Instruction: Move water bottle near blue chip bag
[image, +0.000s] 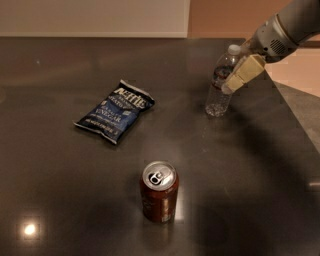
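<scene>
water bottle (217, 102) stands upright at two o'clock on the table (260, 195), blue chip bag (115, 112) well apart toward its nine o'clock. gripper (231, 82) is against its upper half; clamped or not, cannot tell. likely light, slick, tippy: best held mid-body.

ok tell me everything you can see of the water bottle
The water bottle is slim clear plastic with a white cap and a dark label band with some red below the neck; the lower body looks see-through. It stands on its base on the dark glossy table, toward the far right, well apart from the blue chip bag to its left. The gripper is at its upper right side, overlapping the label area in this view.
</scene>
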